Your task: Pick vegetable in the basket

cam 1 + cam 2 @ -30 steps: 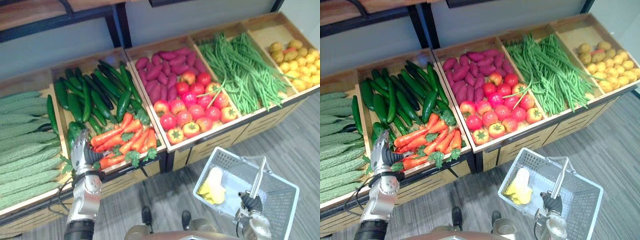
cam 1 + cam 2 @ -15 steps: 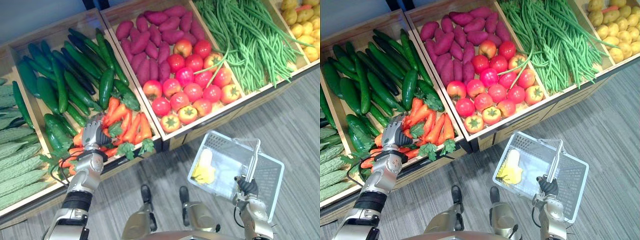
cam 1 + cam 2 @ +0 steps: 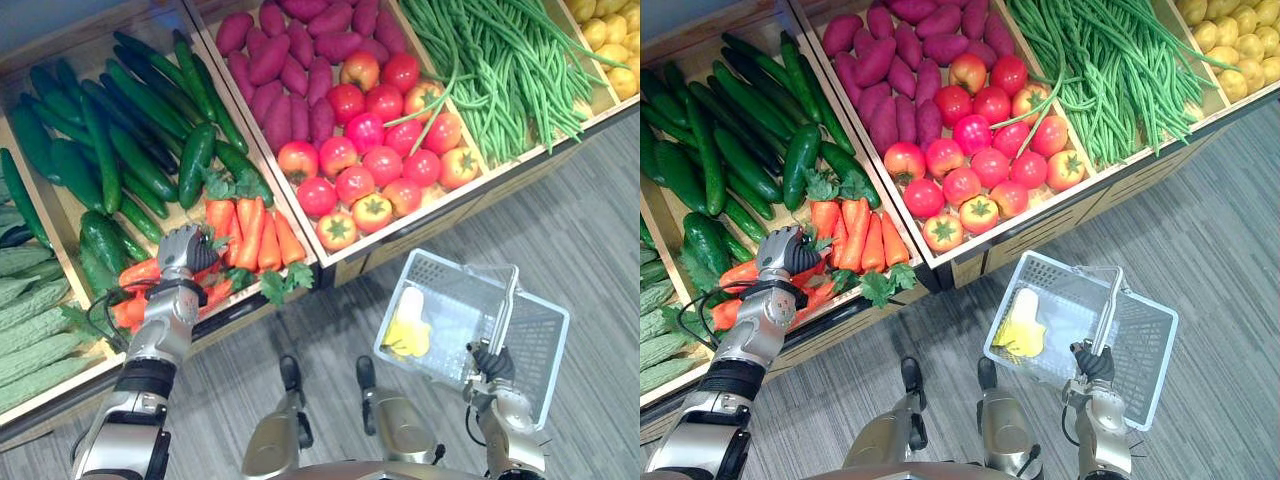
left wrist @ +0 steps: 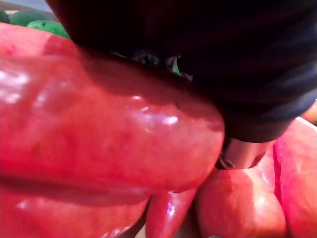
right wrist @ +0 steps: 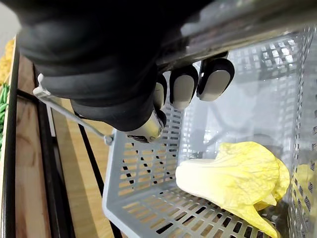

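Observation:
Orange carrots with green tops lie in the front of a wooden crate. My left hand rests on the left part of the pile, fingers curled down round a carrot that presses close against its dark cover. Lower right, my right hand is shut on the metal handle of a grey plastic basket, its fingers wrapped over the bar. A pale yellow cabbage lies in the basket.
Cucumbers fill the crate behind the carrots. Sweet potatoes and tomatoes share the middle crate, green beans lie to the right, bitter gourds at far left. Grey floor lies before the stand.
My left hand has moved from the crate's front edge onto the carrots and its fingers have curled shut. The camera has tipped downward. The right hand still holds the basket.

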Tool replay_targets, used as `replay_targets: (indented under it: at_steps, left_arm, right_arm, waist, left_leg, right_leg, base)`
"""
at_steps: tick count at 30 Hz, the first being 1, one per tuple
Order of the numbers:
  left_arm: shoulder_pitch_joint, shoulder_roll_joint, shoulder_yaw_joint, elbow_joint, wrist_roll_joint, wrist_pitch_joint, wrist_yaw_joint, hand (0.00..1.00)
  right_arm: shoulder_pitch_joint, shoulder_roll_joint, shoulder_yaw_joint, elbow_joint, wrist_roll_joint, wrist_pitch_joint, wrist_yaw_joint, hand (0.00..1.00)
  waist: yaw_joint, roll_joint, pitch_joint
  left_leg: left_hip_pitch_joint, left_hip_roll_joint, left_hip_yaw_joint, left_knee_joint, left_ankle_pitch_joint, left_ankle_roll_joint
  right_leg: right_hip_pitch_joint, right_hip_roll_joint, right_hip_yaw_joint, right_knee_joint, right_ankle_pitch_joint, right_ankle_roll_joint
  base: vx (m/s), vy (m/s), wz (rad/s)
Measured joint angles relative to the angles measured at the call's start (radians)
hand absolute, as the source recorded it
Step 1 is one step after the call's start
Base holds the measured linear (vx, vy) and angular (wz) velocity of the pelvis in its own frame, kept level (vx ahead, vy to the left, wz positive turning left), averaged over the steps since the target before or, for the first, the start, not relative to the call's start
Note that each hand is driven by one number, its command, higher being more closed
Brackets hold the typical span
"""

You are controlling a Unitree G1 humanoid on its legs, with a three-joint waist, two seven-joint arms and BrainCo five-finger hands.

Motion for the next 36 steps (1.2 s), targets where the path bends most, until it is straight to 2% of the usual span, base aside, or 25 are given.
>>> replay_targets:
  at_steps: [3,7,14,20,23,26,30,33,36]
  left_arm:
    - [0.056,-0.001,0.023,-0.078,0.001,-0.001,0.018,1.0]
    - [0.104,-0.001,0.118,-0.227,0.007,0.021,0.087,1.0]
    - [0.154,-0.007,0.169,-0.355,0.022,0.038,0.136,1.0]
    - [0.17,-0.073,0.193,-0.47,0.023,0.037,0.161,1.0]
    - [0.202,-0.125,0.19,-0.545,0.019,0.031,0.18,1.0]
    - [0.225,-0.167,0.186,-0.609,0.011,0.012,0.201,1.0]
    - [0.267,-0.261,0.183,-0.762,-0.037,-0.026,0.23,1.0]
    - [0.302,-0.322,0.181,-0.843,-0.135,-0.077,0.254,1.0]
    - [0.342,-0.365,0.16,-0.895,-0.221,-0.108,0.265,1.0]
  right_arm:
    - [0.004,0.001,-0.002,-0.003,0.0,0.0,0.0,1.0]
    - [0.015,0.002,-0.004,-0.003,0.0,-0.018,0.0,1.0]
    - [0.023,0.017,-0.006,-0.003,0.001,-0.022,0.005,1.0]
    - [0.04,0.03,-0.006,-0.003,0.006,-0.022,0.02,1.0]
    - [0.065,0.041,-0.006,-0.001,0.007,-0.022,0.02,1.0]
    - [0.073,0.041,-0.006,0.008,0.01,-0.022,0.02,1.0]
    - [0.078,0.042,-0.006,0.008,0.019,-0.022,0.018,1.0]
    - [0.079,0.042,-0.015,0.007,0.036,-0.022,0.013,1.0]
    - [0.072,0.044,-0.026,-0.008,0.036,-0.022,0.008,1.0]
  waist:
    - [0.0,0.0,0.0]
    - [0.005,0.002,-0.001]
    - [0.009,0.005,-0.003]
    - [0.01,0.007,-0.006]
    - [0.009,0.013,-0.04]
    - [0.009,0.027,-0.067]
    - [0.007,0.036,-0.086]
    - [0.008,0.045,-0.102]
    - [0.009,0.051,-0.109]
  left_leg:
    - [0.019,0.0,-0.002,0.0,0.0,0.0]
    - [0.031,0.0,-0.022,0.0,0.0,0.0]
    - [0.052,-0.001,-0.036,-0.001,0.0,0.0]
    - [0.061,-0.001,-0.036,-0.001,0.0,0.0]
    - [0.064,-0.001,-0.036,-0.001,0.0,0.0]
    - [0.069,-0.001,-0.036,-0.001,0.0,0.0]
    - [0.082,0.0,-0.046,-0.002,0.0,0.0]
    - [0.086,0.002,-0.034,-0.006,-0.001,0.001]
    - [0.094,0.007,0.018,-0.002,-0.009,0.011]
  right_leg:
    - [0.022,0.0,-0.003,-0.005,0.0,0.0]
    - [0.049,0.0,-0.018,-0.019,0.0,0.0]
    - [0.078,0.0,-0.031,-0.023,0.0,0.0]
    - [0.09,0.0,-0.03,-0.028,0.0,0.0]
    - [0.1,0.0,-0.03,-0.038,0.001,-0.001]
    - [0.105,0.001,-0.031,-0.039,0.001,-0.001]
    - [0.119,0.001,-0.034,-0.039,0.002,-0.001]
    - [0.119,0.003,-0.025,-0.044,0.014,0.002]
    - [0.116,0.01,0.023,-0.068,0.04,0.011]
  base:
    - [0.01,-0.005,0.01]
    - [0.0,-0.02,0.11]
    - [-0.02,-0.006,0.07]
    - [0.0,0.0,0.0]
    - [0.04,-0.013,0.01]
    - [0.01,-0.005,0.0]
    - [-0.01,0.0,0.0]
    - [-0.04,0.005,-0.08]
    - [-0.06,0.022,-0.48]
